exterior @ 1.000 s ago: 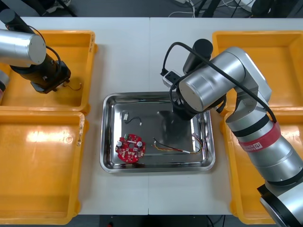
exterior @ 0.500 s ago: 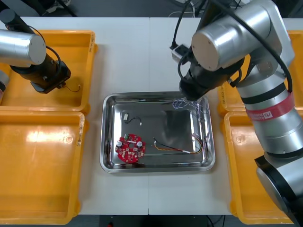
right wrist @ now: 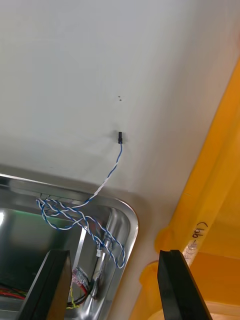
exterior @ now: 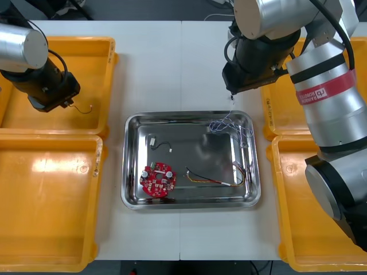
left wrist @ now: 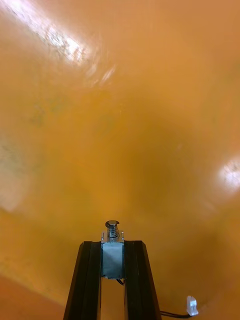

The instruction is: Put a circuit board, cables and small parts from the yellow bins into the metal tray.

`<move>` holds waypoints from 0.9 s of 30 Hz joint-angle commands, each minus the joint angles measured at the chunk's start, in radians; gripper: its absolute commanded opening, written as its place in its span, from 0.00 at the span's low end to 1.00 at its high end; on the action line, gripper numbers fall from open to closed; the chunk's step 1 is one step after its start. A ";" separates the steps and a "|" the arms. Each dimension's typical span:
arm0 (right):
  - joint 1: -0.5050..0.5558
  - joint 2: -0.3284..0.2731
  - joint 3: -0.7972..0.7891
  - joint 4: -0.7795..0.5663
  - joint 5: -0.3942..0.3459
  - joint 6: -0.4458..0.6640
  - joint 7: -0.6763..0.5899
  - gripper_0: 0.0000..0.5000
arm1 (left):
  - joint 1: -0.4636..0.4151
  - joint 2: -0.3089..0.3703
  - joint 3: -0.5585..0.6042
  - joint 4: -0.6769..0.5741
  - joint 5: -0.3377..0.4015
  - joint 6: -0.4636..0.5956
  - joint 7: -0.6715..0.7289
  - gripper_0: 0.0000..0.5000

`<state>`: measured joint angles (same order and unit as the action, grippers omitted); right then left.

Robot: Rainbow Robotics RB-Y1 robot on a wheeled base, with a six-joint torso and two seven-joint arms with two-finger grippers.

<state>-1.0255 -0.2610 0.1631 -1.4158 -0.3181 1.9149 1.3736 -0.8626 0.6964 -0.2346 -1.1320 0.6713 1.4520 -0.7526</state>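
Over the far left yellow bin (exterior: 92,51), my left gripper (exterior: 64,102) is shut on a small metal part (left wrist: 112,256) with a spring-topped pin, held just above the orange floor; its thin lead (exterior: 85,109) trails to a white plug (left wrist: 191,303). My right gripper (exterior: 231,94) hangs open above the far right corner of the metal tray (exterior: 133,197), nothing between its fingers (right wrist: 56,280). The blue and white cable (right wrist: 80,217) lies bunched in that corner, one end out over the rim on the table. The tray also holds a red circuit board (exterior: 157,179), a red and yellow cable (exterior: 215,180) and a small metal part (exterior: 153,143).
Three more yellow bins stand around the tray: near left (exterior: 51,252), far right (exterior: 344,57) and near right (exterior: 289,240). White table shows beyond the tray's far rim, between the far bins. The right arm's bulk reaches over the far right bin.
My left gripper has shut on the small metal part and lifted it a little. The right arm has risen away from the tray toward its far side, leaving the blue and white cable there.
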 commanded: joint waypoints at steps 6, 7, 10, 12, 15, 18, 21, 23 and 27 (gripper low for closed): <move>-0.127 0.016 -0.073 0.144 0.028 -0.074 -0.122 1.00 | 0.008 0.084 0.087 -0.226 0.005 0.182 -0.059 0.00; -0.137 0.016 -0.079 0.170 0.030 -0.093 -0.123 1.00 | 0.008 0.084 0.087 -0.253 0.001 0.206 -0.059 0.00; -0.160 0.016 -0.094 0.232 0.031 -0.143 -0.130 1.00 | 0.007 0.084 0.086 -0.328 -0.013 0.274 -0.059 0.00; -0.170 0.016 -0.100 0.264 0.031 -0.178 -0.136 1.00 | 0.008 0.078 0.084 -0.374 -0.018 0.312 -0.059 0.00; -0.177 0.016 -0.100 0.310 0.034 -0.240 -0.145 1.00 | 0.008 0.063 0.078 -0.450 -0.019 0.375 -0.053 0.00; -0.177 0.026 -0.100 0.350 0.044 -0.295 -0.154 1.00 | 0.007 0.043 0.066 -0.519 -0.021 0.429 -0.045 0.00; -0.177 0.046 -0.099 0.394 0.065 -0.343 -0.159 1.00 | 0.008 0.022 0.034 -0.572 -0.029 0.458 -0.033 0.00; -0.177 0.058 -0.099 0.419 0.082 -0.373 -0.163 1.00 | 0.008 0.006 0.015 -0.595 -0.032 0.462 -0.022 0.00; -0.176 0.080 -0.099 0.452 0.120 -0.413 -0.169 1.00 | 0.008 -0.034 -0.034 -0.638 -0.049 0.458 0.036 0.00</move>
<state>-1.1445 -0.2093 0.0846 -0.9659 -0.2202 1.5204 1.2471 -0.8527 0.7000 -0.2251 -1.7206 0.6451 1.9041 -0.7533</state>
